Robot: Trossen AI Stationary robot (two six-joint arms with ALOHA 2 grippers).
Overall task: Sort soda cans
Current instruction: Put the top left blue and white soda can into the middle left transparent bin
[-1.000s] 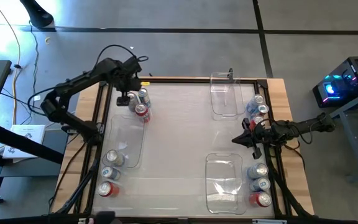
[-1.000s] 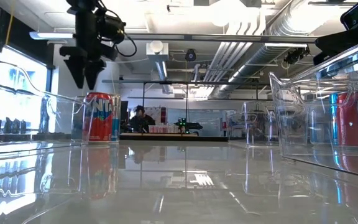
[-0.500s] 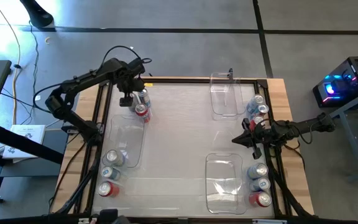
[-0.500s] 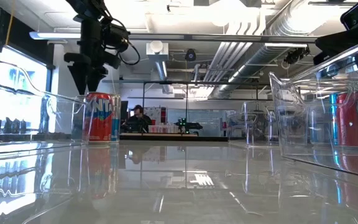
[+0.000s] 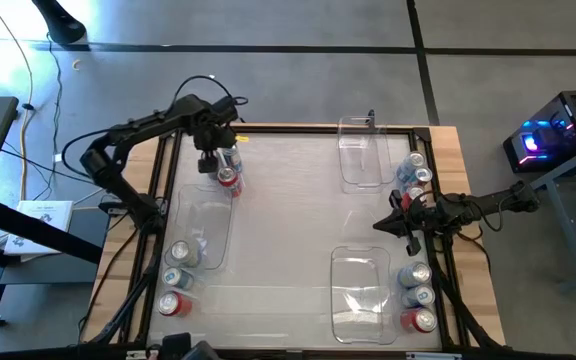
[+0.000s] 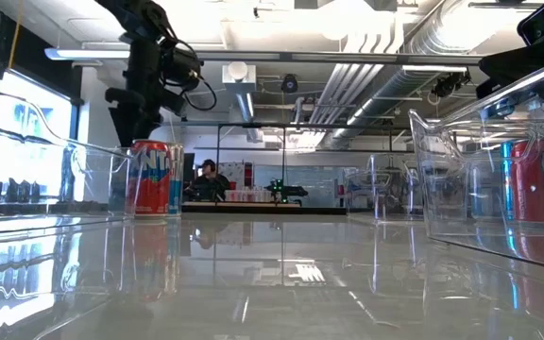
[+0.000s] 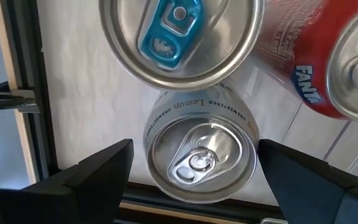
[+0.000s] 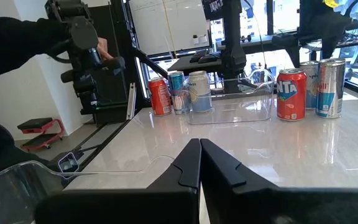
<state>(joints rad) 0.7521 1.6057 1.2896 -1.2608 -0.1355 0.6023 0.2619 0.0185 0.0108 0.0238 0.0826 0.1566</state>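
Three soda cans stand upright together at the table's far left: a silver can with a blue tab, a silver lemon can and a red Fanta can, which also shows in the low view. My left gripper hangs over them, pointing down and open. Its fingers stand on either side of the lemon can's top, apart from it. My right gripper waits shut near the right edge. More cans stand near left, far right and near right.
Clear plastic bins lie on the table: one on the left, one at the far right, one at the near right. A black frame edges the table. A person sits far off in the room behind.
My left gripper has shifted a little toward the table's right and come down over the far-left group of cans. The cans and the right arm have kept still.
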